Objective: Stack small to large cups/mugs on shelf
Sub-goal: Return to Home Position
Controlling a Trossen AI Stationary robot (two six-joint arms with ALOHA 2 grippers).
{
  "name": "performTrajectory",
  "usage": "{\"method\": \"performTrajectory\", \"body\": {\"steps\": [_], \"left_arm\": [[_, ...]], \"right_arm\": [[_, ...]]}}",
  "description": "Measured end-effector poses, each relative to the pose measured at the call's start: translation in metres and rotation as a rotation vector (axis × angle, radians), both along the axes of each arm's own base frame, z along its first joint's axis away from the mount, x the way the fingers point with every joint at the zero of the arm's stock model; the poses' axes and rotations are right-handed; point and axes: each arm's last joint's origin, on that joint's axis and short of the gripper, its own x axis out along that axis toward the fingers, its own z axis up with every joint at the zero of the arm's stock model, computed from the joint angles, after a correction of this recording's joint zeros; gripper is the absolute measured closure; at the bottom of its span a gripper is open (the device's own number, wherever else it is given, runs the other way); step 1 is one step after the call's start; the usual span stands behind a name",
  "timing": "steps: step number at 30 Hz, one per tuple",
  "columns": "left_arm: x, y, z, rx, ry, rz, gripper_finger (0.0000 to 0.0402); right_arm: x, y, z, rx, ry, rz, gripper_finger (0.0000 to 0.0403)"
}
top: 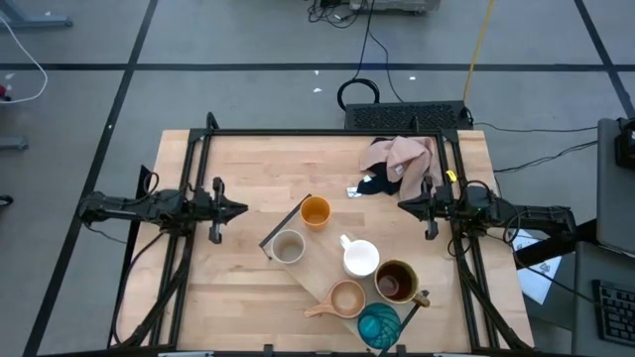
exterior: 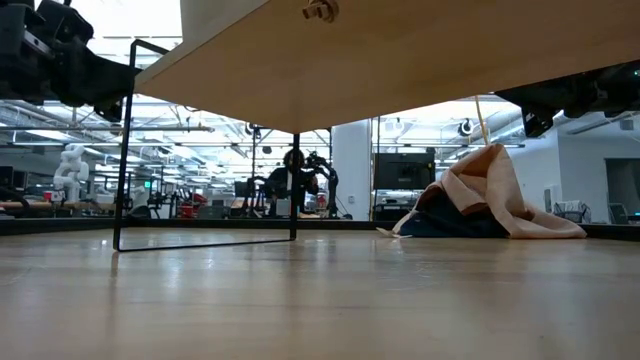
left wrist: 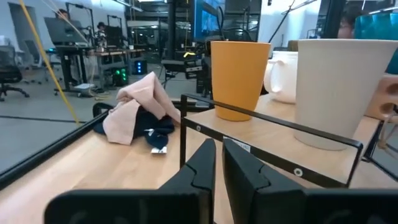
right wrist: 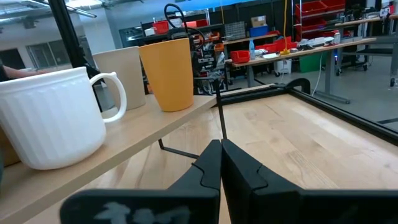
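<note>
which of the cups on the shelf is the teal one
The teal glazed cup, at the end of the shelf toward the bottom of the high view, next to the tan handled cup and dark brown handled mug. It alone is blue-green.

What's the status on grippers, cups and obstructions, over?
Left gripper shut, empty, left side. Right gripper shut, empty, right side. Six cups on shelf. Cloths clear of shelf.

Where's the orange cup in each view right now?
High: orange cup on the shelf end nearest the pink cloth.
Low: not in it; shelf underside only.
Left wrist: upper centre, beside the beige-grey cup.
Right wrist: upper left of centre, beside the beige-grey cup.
Shared landmark: the shelf.
</note>
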Motion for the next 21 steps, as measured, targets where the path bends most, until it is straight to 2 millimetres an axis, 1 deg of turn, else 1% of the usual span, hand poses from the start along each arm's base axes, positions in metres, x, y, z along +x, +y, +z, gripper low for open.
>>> {"method": "performTrajectory", "body": {"steps": [5, 21], "left_arm": [[0.0000, 0.0000, -0.0001, 0.028, 0.002, 0.000, 0.0371], [0.0004, 0.0000, 0.0018, 0.022, -0.024, 0.001, 0.0371]], "right_arm": [[0.0000, 0.0000, 0.0000, 0.000, 0.000, 0.000, 0.0403], [0.0000, 0.0000, 0.0000, 0.000, 0.000, 0.000, 0.0403]]}}
